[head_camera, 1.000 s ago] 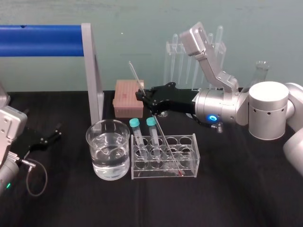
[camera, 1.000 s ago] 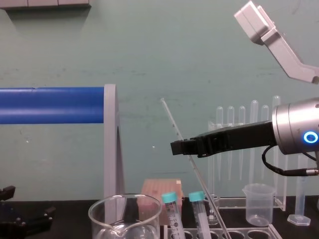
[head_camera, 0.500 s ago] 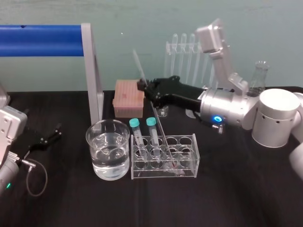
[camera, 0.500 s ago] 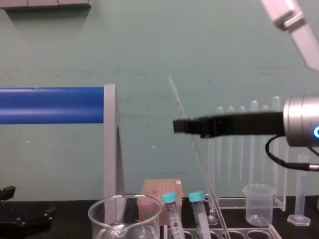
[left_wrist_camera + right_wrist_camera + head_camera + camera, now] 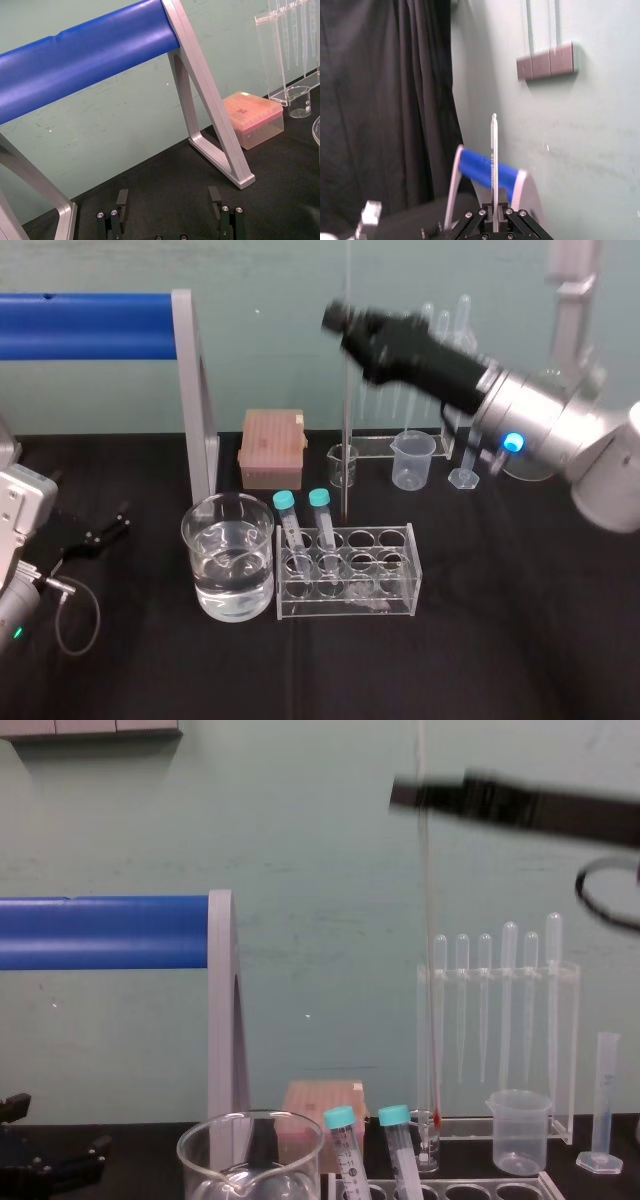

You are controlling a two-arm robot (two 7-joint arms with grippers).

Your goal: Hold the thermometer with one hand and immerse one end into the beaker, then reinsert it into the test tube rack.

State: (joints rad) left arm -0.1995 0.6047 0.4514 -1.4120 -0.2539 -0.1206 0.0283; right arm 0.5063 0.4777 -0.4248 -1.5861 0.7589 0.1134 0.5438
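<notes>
Left gripper point(image 5: 98, 533) sits parked on the table far left, fingers spread apart. Next comes the beaker point(image 5: 228, 558) of water, with the test tube rack point(image 5: 350, 575) right beside it. The thermometer point(image 5: 346, 410) hangs upright, red tip clear above the rack, pinched up high in the right gripper point(image 5: 338, 318).

Blue-barred grey frame point(image 5: 90, 325), pink box point(image 5: 272, 445), two teal-capped tubes point(image 5: 286, 504), small plastic beaker point(image 5: 412, 460), pipettes point(image 5: 509, 990) behind.

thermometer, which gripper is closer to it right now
Right. The right gripper is shut on the thermometer, holding it upright just above the rack. The left gripper is open, well to the left of the beaker.
</notes>
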